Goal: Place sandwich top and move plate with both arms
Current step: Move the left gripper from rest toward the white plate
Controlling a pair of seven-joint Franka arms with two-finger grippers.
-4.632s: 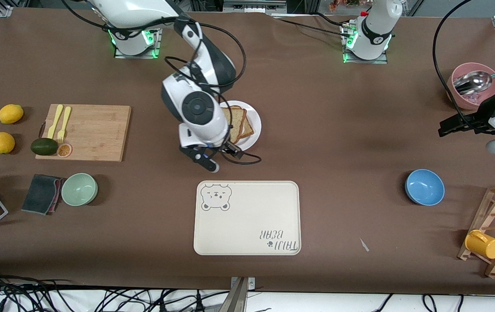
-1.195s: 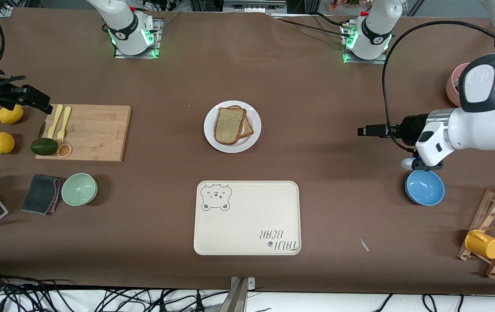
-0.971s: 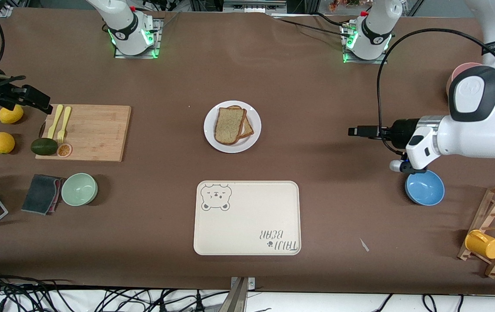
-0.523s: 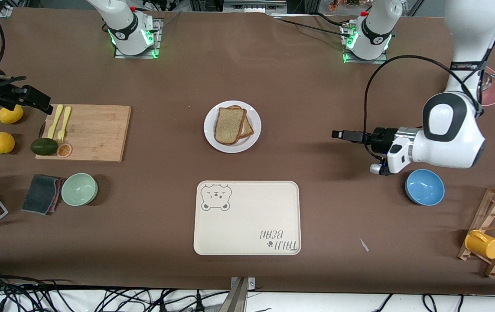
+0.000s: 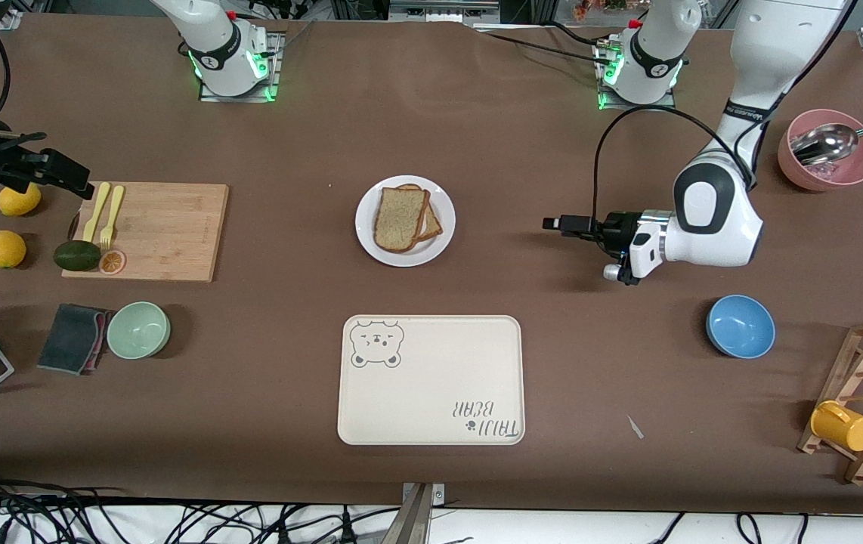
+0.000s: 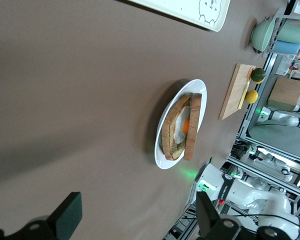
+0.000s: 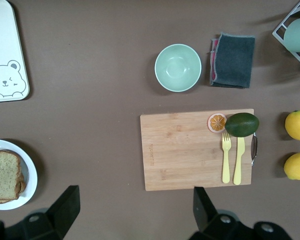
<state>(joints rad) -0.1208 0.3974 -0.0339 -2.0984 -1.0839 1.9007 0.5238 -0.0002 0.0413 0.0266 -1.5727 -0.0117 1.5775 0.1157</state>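
On the brown table [image 5: 552, 363], a cream bear-print tray [image 5: 431, 380] lies nearer the front camera than the left gripper [image 5: 557, 224], which hangs with its fingers spread and empty over bare tabletop, pointing toward the white plate [image 5: 440, 204] a short way off toward the right arm's end. The bamboo cutting board [image 5: 167, 230], carrying a yellow fork, a yellow knife, an avocado [image 5: 77, 255] and an orange slice [image 5: 112, 262], sits below the right gripper [image 5: 61, 175], which waits high over the board's edge at the right arm's end, fingers apart and holding nothing. The plate stands well apart from that gripper. On it the sandwich top [image 5: 400, 218], a plain wholemeal slice, rests over a darker slice [image 6: 176, 131] bearing a fried egg, seen edge-on in the left wrist view. A pink bowl with a metal spoon [image 5: 828, 155] and a blue bowl [image 5: 740, 326] flank the left arm. A mint bowl [image 5: 138, 329], a dark cloth [image 5: 72, 338] and two lemons [image 5: 5, 248] lie near the right gripper.
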